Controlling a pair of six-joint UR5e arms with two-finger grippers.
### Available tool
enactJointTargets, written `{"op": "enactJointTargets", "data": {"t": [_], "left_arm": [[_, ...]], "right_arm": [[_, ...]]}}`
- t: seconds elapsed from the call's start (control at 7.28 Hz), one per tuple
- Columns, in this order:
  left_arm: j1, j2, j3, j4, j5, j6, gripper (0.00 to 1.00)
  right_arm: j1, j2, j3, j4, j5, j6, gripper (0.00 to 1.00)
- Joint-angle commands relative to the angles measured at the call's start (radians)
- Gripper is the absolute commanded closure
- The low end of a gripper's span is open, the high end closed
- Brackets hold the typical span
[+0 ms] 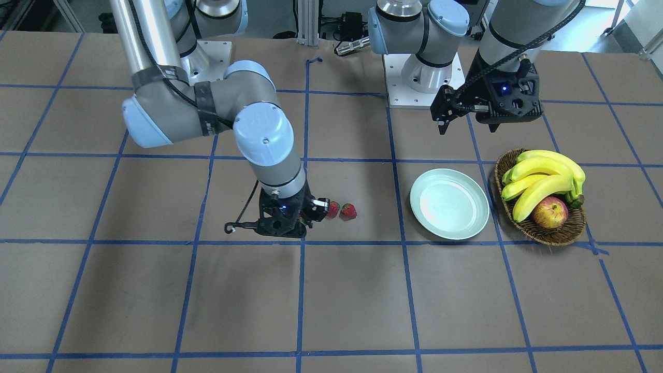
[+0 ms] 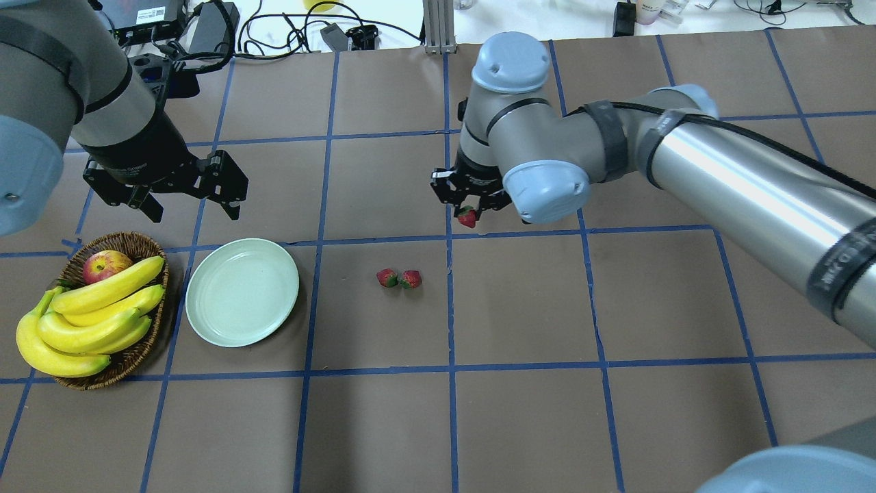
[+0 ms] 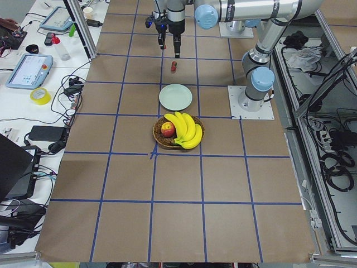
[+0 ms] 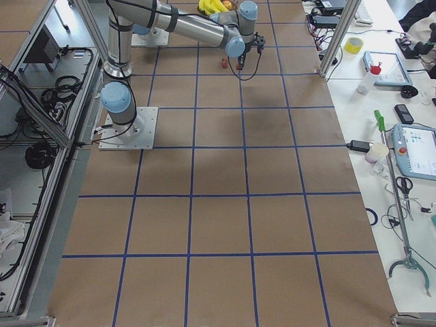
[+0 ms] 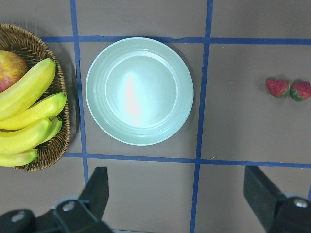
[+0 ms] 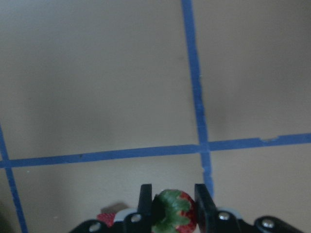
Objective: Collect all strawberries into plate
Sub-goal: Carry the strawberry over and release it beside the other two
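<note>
My right gripper (image 2: 468, 209) is shut on one strawberry (image 2: 467, 218) and holds it above the table; the wrist view shows the berry (image 6: 174, 217) pinched between both fingers. Two more strawberries (image 2: 387, 278) (image 2: 410, 279) lie side by side on the table, left of that gripper. They also show in the left wrist view (image 5: 277, 87) (image 5: 301, 91). The pale mint-green plate (image 2: 242, 291) holds nothing and lies left of the berries. My left gripper (image 2: 193, 204) hangs open and holds nothing, above the table just behind the plate (image 5: 139, 91).
A brown wicker basket (image 2: 134, 239) with bananas (image 2: 89, 315) and a red-yellow apple (image 2: 106, 266) stands left of the plate, almost touching it. Blue tape lines cross the brown table. Cables and devices lie along the far edge.
</note>
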Motion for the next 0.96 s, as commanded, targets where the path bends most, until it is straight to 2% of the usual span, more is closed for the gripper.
{"op": "enactJointTargets", "data": {"t": [0.0,0.14,0.55,0.82], "left_arm": [[0.000,0.000,-0.003,0.001,0.000,0.000,0.00],[0.000,-0.001,-0.003,0.002,-0.001,0.000,0.00],[-0.001,-0.006,-0.003,0.002,-0.001,0.000,0.00],[-0.003,-0.009,-0.003,0.001,0.000,-0.001,0.00]], "right_arm": [[0.050,0.073,-0.045,-0.004,0.079,-0.015,0.78],[0.050,0.075,-0.042,-0.001,0.125,-0.038,0.78],[0.050,0.082,-0.008,0.028,0.112,-0.043,0.76],[0.050,0.099,-0.020,0.025,0.118,-0.045,0.76]]}}
